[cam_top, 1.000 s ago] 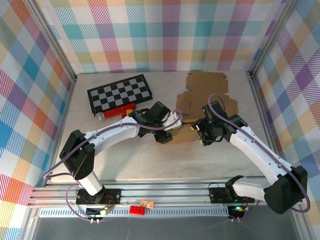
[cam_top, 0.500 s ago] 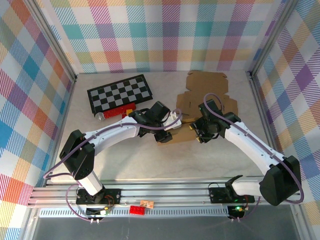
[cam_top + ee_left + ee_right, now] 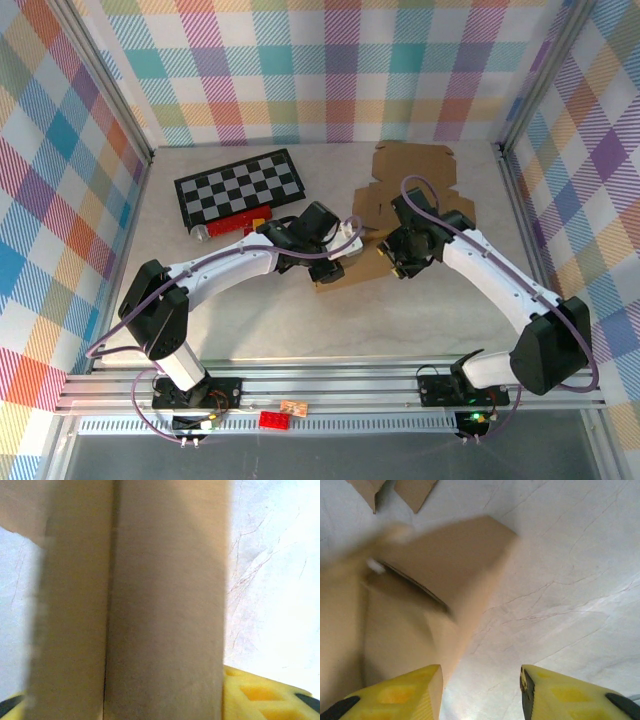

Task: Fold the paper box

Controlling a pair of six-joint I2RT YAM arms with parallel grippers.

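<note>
The paper box [image 3: 410, 165] lies mostly flat at centre-right of the table [image 3: 300, 320], rear flaps toward the back, near panel lifted between the arms. The right pincer [image 3: 398, 262], fingers apart over bare surface, has moved only slightly since a second ago. The left pincer [image 3: 345, 258] has hardly shifted; cardboard stands between its fingers, clamped or not I cannot tell. Pale veined top. The checkerboard [image 3: 240, 185] and red block [image 3: 232, 223] sit rear left, close together. Plaid walls [image 3: 320, 70] all round. The near strip is open.

Paper box [image 3: 160, 605] is one blurry brown wall up close, hiding most of the left gripper [image 3: 135, 705]; can't tell its grip.
</note>
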